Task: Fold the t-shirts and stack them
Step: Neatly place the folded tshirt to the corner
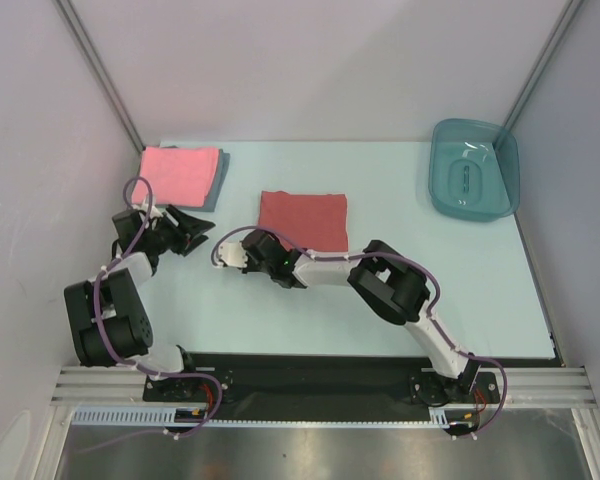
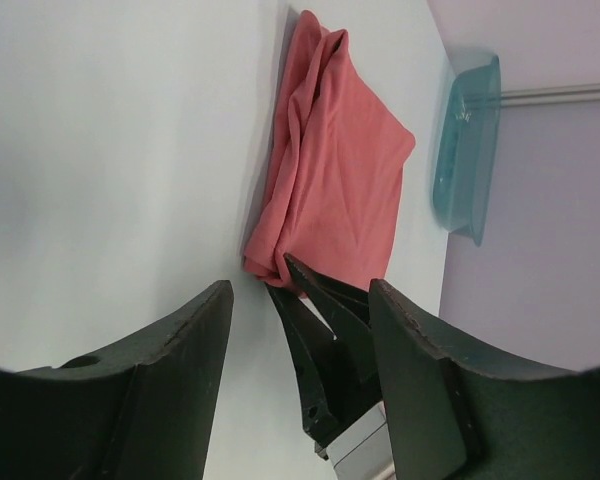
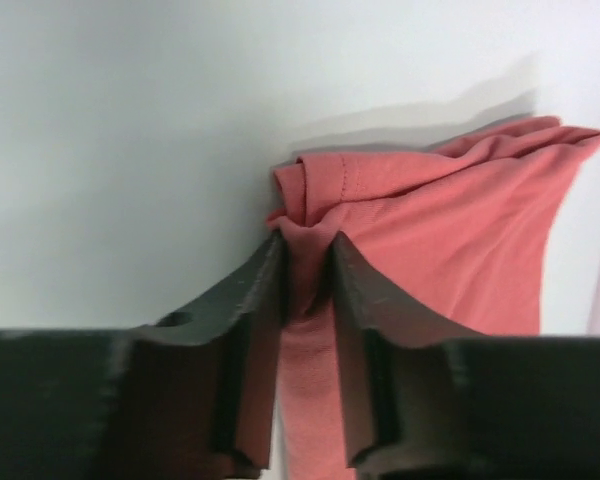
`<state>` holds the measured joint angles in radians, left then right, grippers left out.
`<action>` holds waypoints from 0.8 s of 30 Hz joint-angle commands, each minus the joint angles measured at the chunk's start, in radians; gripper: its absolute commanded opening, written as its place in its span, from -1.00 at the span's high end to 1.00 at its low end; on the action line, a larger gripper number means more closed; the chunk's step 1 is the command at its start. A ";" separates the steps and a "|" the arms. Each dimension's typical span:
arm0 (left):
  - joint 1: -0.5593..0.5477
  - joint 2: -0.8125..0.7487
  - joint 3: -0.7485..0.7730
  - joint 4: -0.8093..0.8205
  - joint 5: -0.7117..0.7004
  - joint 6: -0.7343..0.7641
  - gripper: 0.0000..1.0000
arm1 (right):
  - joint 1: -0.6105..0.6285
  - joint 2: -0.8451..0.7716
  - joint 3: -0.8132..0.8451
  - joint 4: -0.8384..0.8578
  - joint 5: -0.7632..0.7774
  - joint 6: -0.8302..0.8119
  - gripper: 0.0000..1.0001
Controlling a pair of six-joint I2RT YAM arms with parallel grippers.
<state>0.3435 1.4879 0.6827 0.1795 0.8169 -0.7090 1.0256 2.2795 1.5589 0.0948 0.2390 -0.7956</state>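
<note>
A brick-red t-shirt (image 1: pixel 303 219) lies folded in a square at the table's middle. My right gripper (image 1: pixel 264 241) is at its near-left corner, shut on a bunched fold of the red fabric (image 3: pixel 307 262). At the back left a folded pink t-shirt (image 1: pixel 180 175) rests on a grey-blue t-shirt (image 1: pixel 221 170), of which only an edge shows. Between that stack and the red shirt, my left gripper (image 1: pixel 200 232) stands open with nothing between its fingers. In the left wrist view the red shirt (image 2: pixel 340 170) lies ahead, with the right gripper's fingers (image 2: pixel 315 320) at its corner.
A teal translucent tub (image 1: pixel 473 170) stands at the back right corner, and also shows in the left wrist view as the tub (image 2: pixel 465 150). Pale walls close in the table on the left, back and right.
</note>
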 commanded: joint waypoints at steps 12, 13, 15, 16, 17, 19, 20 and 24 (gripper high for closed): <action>-0.049 0.118 0.075 0.103 0.062 -0.033 -0.46 | -0.038 -0.044 0.061 -0.256 -0.121 0.154 1.00; -0.054 0.123 0.075 0.110 0.059 -0.041 -0.48 | -0.045 -0.051 0.067 -0.262 -0.122 0.160 1.00; -0.072 0.133 0.080 0.118 0.053 -0.053 -0.48 | -0.055 -0.052 0.087 -0.274 -0.133 0.177 1.00; -0.078 0.147 0.089 0.115 0.050 -0.056 -0.49 | -0.056 -0.054 0.092 -0.277 -0.132 0.177 1.00; -0.083 0.156 0.093 0.114 0.048 -0.060 -0.49 | -0.061 -0.058 0.096 -0.279 -0.130 0.177 1.00; -0.100 0.187 0.112 0.107 0.045 -0.078 -0.51 | -0.067 -0.069 0.096 -0.271 -0.133 0.183 1.00; -0.107 0.201 0.120 0.104 0.047 -0.083 -0.51 | -0.068 -0.077 0.098 -0.273 -0.133 0.188 1.00; -0.138 0.255 0.161 0.046 0.027 -0.086 -0.54 | -0.087 -0.115 0.104 -0.277 -0.159 0.197 1.00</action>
<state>0.2272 1.7138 0.7963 0.2333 0.8413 -0.7780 0.9634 2.2436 1.6333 -0.1303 0.0944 -0.6273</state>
